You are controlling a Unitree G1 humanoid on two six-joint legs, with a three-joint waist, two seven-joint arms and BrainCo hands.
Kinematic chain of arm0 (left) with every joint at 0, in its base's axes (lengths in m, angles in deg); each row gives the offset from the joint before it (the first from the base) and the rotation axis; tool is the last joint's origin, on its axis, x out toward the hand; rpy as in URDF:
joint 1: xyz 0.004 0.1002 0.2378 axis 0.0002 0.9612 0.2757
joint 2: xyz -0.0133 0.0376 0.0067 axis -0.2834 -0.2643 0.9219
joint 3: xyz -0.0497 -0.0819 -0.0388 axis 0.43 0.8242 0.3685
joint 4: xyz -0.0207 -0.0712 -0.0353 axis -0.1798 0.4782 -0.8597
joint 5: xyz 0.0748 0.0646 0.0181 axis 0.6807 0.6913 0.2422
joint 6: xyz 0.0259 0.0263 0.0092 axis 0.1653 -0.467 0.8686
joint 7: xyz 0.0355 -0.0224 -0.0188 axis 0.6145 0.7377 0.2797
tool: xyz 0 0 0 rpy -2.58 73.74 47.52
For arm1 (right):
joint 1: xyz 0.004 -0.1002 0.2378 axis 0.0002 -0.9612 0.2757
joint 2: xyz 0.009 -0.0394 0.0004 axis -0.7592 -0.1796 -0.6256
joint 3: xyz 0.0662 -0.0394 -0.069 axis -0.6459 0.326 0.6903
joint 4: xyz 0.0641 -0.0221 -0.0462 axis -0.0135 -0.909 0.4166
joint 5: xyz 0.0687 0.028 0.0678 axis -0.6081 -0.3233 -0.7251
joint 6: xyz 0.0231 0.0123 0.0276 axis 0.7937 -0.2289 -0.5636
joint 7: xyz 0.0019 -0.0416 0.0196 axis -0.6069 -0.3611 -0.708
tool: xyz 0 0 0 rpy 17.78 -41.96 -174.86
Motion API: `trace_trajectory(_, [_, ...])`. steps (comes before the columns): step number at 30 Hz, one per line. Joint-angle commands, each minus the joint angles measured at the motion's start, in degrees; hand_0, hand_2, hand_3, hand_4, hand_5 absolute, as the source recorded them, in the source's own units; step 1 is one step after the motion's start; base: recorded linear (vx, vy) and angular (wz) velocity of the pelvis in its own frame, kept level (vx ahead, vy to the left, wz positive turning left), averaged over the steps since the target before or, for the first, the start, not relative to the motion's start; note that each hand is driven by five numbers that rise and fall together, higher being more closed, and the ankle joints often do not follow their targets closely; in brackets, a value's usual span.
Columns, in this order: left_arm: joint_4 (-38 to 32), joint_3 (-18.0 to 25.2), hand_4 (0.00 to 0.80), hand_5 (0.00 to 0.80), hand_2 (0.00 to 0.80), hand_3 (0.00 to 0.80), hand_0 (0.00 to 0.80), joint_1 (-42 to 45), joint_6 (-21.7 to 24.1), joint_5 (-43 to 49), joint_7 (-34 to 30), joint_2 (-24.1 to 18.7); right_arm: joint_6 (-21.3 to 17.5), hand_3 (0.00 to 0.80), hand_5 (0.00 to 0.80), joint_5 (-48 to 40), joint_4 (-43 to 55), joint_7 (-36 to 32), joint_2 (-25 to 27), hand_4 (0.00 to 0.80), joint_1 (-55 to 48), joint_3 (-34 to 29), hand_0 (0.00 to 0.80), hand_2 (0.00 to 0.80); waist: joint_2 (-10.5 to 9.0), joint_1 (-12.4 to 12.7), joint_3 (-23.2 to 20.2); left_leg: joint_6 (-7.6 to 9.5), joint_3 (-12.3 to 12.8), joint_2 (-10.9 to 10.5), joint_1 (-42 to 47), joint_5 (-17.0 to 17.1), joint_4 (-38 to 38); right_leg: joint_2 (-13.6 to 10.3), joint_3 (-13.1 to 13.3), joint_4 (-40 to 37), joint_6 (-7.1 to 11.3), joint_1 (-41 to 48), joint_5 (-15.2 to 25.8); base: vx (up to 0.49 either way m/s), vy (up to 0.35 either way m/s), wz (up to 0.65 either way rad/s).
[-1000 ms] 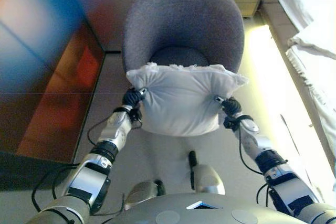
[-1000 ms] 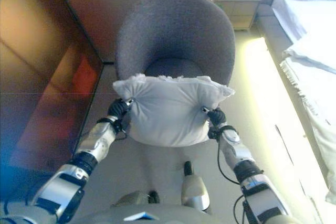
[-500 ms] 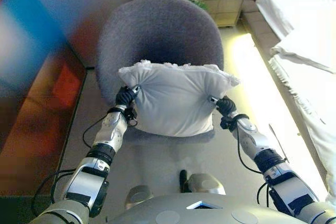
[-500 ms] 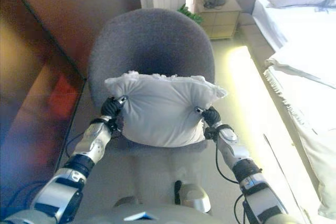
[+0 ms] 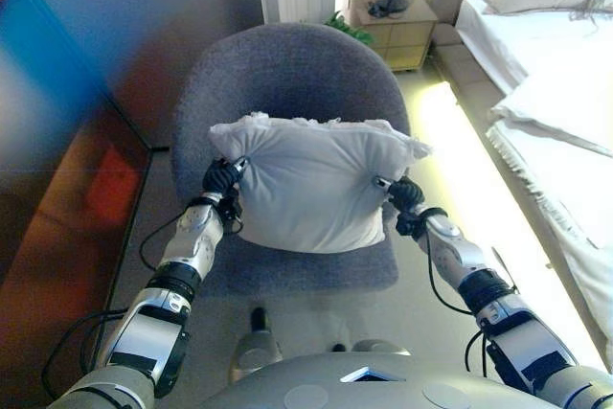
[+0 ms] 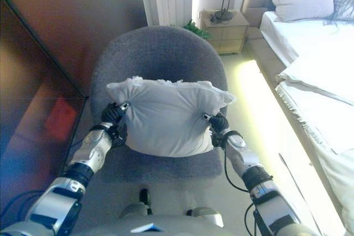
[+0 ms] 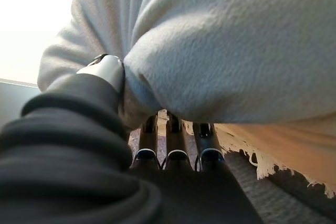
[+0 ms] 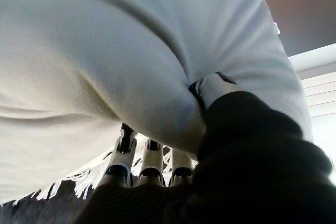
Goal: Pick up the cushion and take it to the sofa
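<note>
Left eye view | left robot hand (image 5: 220,179), right robot hand (image 5: 404,194) clamp cushion (image 5: 311,184) sides above armchair (image 5: 287,74)

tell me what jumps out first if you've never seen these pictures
A plump white cushion held up in mid-view, pinched at its two sides by the left hand and the right hand. Right behind and below it sits a round grey armchair. Off to the right lies a bed with white bedding, and a small bedside table stands beyond the chair.
</note>
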Motion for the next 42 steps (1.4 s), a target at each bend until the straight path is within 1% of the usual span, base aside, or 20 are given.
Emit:
trace_trajectory(1, [-0.90, 0.54, 0.800, 0.800, 0.800, 0.800, 0.800, -5.87, 6.56, -1.96, 1.87, -0.52, -5.55, 0.800, 0.800, -4.28, 1.55, -3.54, -3.37, 0.800, 8.24, 0.20, 0.800, 0.800, -2.29, 1.52, -2.24, 0.23, -1.02, -4.23, -3.04, -3.68, 3.27, -6.30, -4.35, 6.75, 3.30, -1.92, 4.17, 0.060, 0.187, 0.10])
trace_trajectory(3, [-0.93, 0.09, 0.800, 0.800, 0.800, 0.800, 0.800, -6.68, 7.09, -1.69, 2.65, -0.56, -6.39, 0.800, 0.800, -4.93, 2.52, -2.25, -3.78, 0.800, 9.14, 0.65, 0.800, 0.800, -2.05, 2.15, -1.76, 1.48, -1.46, -5.77, -3.59, -4.43, 3.94, -7.55, -5.47, 12.36, 4.20, -4.14, 5.33, 0.018, 0.194, 0.20])
trace_trajectory(4, [-0.91, -0.27, 0.800, 0.800, 0.800, 0.800, 0.800, -7.35, 7.23, -1.48, 3.20, -0.53, -7.01, 0.800, 0.800, -4.87, 2.76, -1.67, -4.29, 0.800, 9.59, 0.70, 0.800, 0.800, -1.83, 2.56, -1.38, 2.37, -1.82, -6.50, -3.66, -4.75, 4.20, -9.15, -6.13, 18.59, 4.89, -5.95, 7.18, 0.028, 0.232, 0.27])
trace_trajectory(5, [-0.72, -0.75, 0.800, 0.800, 0.800, 0.800, 0.800, -8.16, 7.40, -0.92, 3.96, -0.42, -7.60, 0.800, 0.800, -4.67, 2.14, -1.19, -5.04, 0.800, 10.22, 0.71, 0.800, 0.800, -1.39, 2.88, -1.03, 2.85, -2.40, -6.81, -3.22, -4.98, 4.21, -10.21, -6.36, 23.61, 5.03, -8.31, 9.37, 0.077, 0.245, 0.30])
trace_trajectory(6, [-0.52, -1.18, 0.800, 0.800, 0.800, 0.800, 0.800, -8.73, 7.25, -1.16, 4.37, -0.45, -7.80, 0.800, 0.800, -5.27, 1.51, -0.70, -5.43, 0.800, 10.57, 0.59, 0.800, 0.800, -0.77, 3.15, -0.73, 3.20, -2.91, -6.97, -2.41, -5.34, 4.12, -10.91, -6.56, 28.12, 4.77, -10.00, 10.16, 0.124, 0.201, 0.32])
trace_trajectory(7, [-0.56, -0.95, 0.800, 0.800, 0.800, 0.800, 0.800, -8.95, 6.63, -1.38, 4.36, -0.53, -7.62, 0.800, 0.800, -5.60, 0.68, -0.44, -5.72, 0.800, 10.81, 0.27, 0.800, 0.800, -0.61, 3.41, -0.66, 3.29, -3.40, -7.29, -1.56, -5.45, 3.77, -11.37, -6.62, 29.69, 4.71, -10.95, 11.00, 0.175, 0.142, 0.31])
trace_trajectory(9, [-1.40, -0.46, 0.800, 0.800, 0.800, 0.800, 0.800, -8.54, 5.31, -0.47, 5.30, -0.24, -6.62, 0.800, 0.800, -4.57, -0.67, -0.52, -6.08, 0.800, 10.87, -0.14, 0.800, 0.800, -1.18, 3.39, -0.40, 3.05, -4.39, -7.88, 1.22, -5.56, 2.42, -11.50, -7.28, 23.90, 4.70, -11.47, 11.21, 0.216, -0.008, 0.42])
trace_trajectory(10, [-1.85, -0.44, 0.800, 0.800, 0.800, 0.800, 0.800, -8.44, 4.74, 0.49, 5.48, -0.23, -6.35, 0.800, 0.800, -3.99, -0.36, 0.12, -5.95, 0.800, 10.74, 0.05, 0.800, 0.800, -1.31, 3.03, -0.37, 2.57, -4.99, -7.66, 2.27, -5.57, 2.11, -10.22, -6.93, 17.95, 4.50, -11.40, 11.42, 0.224, -0.122, 0.43])
trace_trajectory(12, [-2.28, -1.72, 0.800, 0.800, 0.800, 0.800, 0.800, -9.37, 4.16, 1.60, 6.41, -0.65, -6.56, 0.800, 0.800, -3.68, 0.91, 1.21, -4.36, 0.800, 10.24, 0.61, 0.800, 0.800, -2.19, 1.81, 0.44, 2.15, -6.94, -7.98, 2.92, -7.05, 2.64, -7.84, -4.27, 6.19, 4.69, -12.49, 10.32, 0.154, -0.139, 0.42])
trace_trajectory(13, [-1.97, -2.35, 0.800, 0.800, 0.800, 0.800, 0.800, -10.29, 4.13, 0.56, 6.62, -1.05, -6.76, 0.800, 0.800, -4.44, 0.55, 1.31, -3.74, 0.800, 10.95, 0.73, 0.800, 0.800, -2.55, 1.29, 1.25, 2.20, -7.24, -8.10, 2.59, -7.92, 3.29, -7.41, -2.75, 6.30, 5.16, -14.28, 11.91, 0.037, -0.097, 0.61])
trace_trajectory(15, [-0.76, -2.48, 0.800, 0.800, 0.800, 0.800, 0.800, -13.13, 4.68, 0.65, 8.17, -0.53, -6.00, 0.800, 0.800, -5.13, -1.73, 0.76, -3.25, 0.800, 15.87, 0.39, 0.800, 0.800, -2.75, 2.10, 2.63, 1.27, -7.45, -7.21, 0.53, -7.73, 3.38, -7.70, -4.96, 3.35, 5.23, -14.45, 10.77, -0.092, -0.060, 0.76])
trace_trajectory(19, [3.61, -2.41, 0.800, 0.800, 0.800, 0.800, 0.800, -21.22, 7.34, -0.81, 8.81, -0.08, -7.39, 0.800, 0.800, -5.93, -9.62, -1.31, -2.40, 0.800, 27.67, -0.50, 0.800, 0.800, -2.77, 3.07, 5.75, -0.10, -7.25, -6.96, -5.45, -6.24, 4.38, -7.86, -5.54, -2.14, 4.92, -15.12, 12.46, -0.138, 0.002, 0.31])
trace_trajectory(23, [1.52, -1.68, 0.800, 0.800, 0.800, 0.800, 0.800, -21.56, 11.28, -0.80, 9.49, -0.66, -10.53, 0.800, 0.800, -5.92, -3.77, 1.66, -1.51, 0.800, 28.21, 0.41, 0.800, 0.800, -2.25, 2.99, 8.13, -0.54, -6.63, -6.84, -9.86, -5.06, 5.38, -7.87, -6.36, -2.55, 4.44, -17.96, 12.96, -0.094, 0.023, -0.23])
trace_trajectory(25, [0.35, -1.11, 0.800, 0.800, 0.800, 0.800, 0.800, -21.44, 11.71, -0.61, 9.19, -0.47, -11.02, 0.800, 0.800, -5.12, -1.73, 2.91, -1.74, 0.800, 27.99, 0.20, 0.800, 0.800, -1.95, 2.93, 8.74, -0.59, -6.05, -6.71, -10.81, -5.29, 6.22, -8.13, -6.90, -1.37, 4.24, -18.77, 12.16, -0.009, 0.024, -0.05])
trace_trajectory(27, [-0.55, -0.96, 0.800, 0.800, 0.800, 0.800, 0.800, -21.91, 11.61, 0.30, 9.03, -0.17, -10.88, 0.800, 0.800, -3.84, -1.06, 3.74, -1.80, 0.800, 28.82, -0.06, 0.800, 0.800, -1.73, 3.03, 9.55, -0.56, -5.02, -6.42, -12.28, -6.30, 9.41, -8.99, -8.28, 2.37, 3.98, -20.10, 10.16, -0.017, 0.021, -0.06])
trace_trajectory(31, [-0.87, -1.84, 0.800, 0.800, 0.800, 0.800, 0.800, -24.02, 9.61, -0.48, 6.67, -1.59, -9.89, 0.800, 0.800, -4.52, -0.42, 5.19, 0.53, 0.800, 29.88, -0.32, 0.800, 0.800, -2.32, 2.13, 11.83, -0.19, -3.26, -5.35, -17.33, -13.45, 24.03, -10.29, -7.83, 15.19, 2.32, -25.46, 4.05, -0.020, -0.049, -0.03])
trace_trajectory(33, [-1.40, -2.55, 0.800, 0.800, 0.800, 0.800, 0.800, -23.87, 8.95, -2.22, 5.60, -1.71, -10.11, 0.800, 0.800, -4.87, -0.28, 6.17, 1.28, 0.800, 28.78, -1.02, 0.800, 0.800, -2.45, 1.88, 12.70, -0.09, -3.70, -4.68, -18.89, -15.91, 28.48, -10.37, -7.24, 20.14, 1.54, -26.87, 1.64, 0.084, -0.087, 0.12])
trace_trajectory(35, [-1.93, -2.65, 0.800, 0.800, 0.800, 0.800, 0.800, -23.92, 8.47, -2.97, 5.60, -1.04, -10.53, 0.800, 0.800, -3.54, 0.07, 7.07, 1.31, 0.800, 27.54, -2.25, 0.800, 0.800, -2.48, 1.55, 13.46, 0.10, -4.23, -4.49, -20.08, -17.18, 30.93, -10.62, -6.80, 22.98, 1.30, -28.19, 0.57, 0.055, -0.067, -0.06])
trace_trajectory(39, [-1.44, -2.79, 0.800, 0.800, 0.800, 0.800, 0.800, -26.05, 7.87, -2.46, 5.81, -0.25, -9.71, 0.800, 0.800, -0.79, -0.10, 7.92, 2.85, 0.800, 28.66, -3.81, 0.800, 0.800, -2.33, 0.91, 15.19, -0.17, -5.82, -4.87, -22.57, -17.95, 33.81, -10.42, -5.40, 26.21, 1.15, -30.74, -0.15, 0.009, -0.035, -0.05])
trace_trajectory(42, [-1.46, -2.92, 0.800, 0.800, 0.800, 0.800, 0.800, -28.92, 6.22, -2.09, 6.05, -0.13, -8.37, 0.800, 0.800, -0.31, -0.77, 7.68, 4.87, 0.800, 31.47, -4.53, 0.800, 0.800, -2.17, 0.45, 16.29, -0.27, -6.16, -5.16, -24.33, -18.00, 35.18, -10.12, -4.82, 27.75, 1.05, -32.62, -0.35, 0.000, 0.000, 0.00])
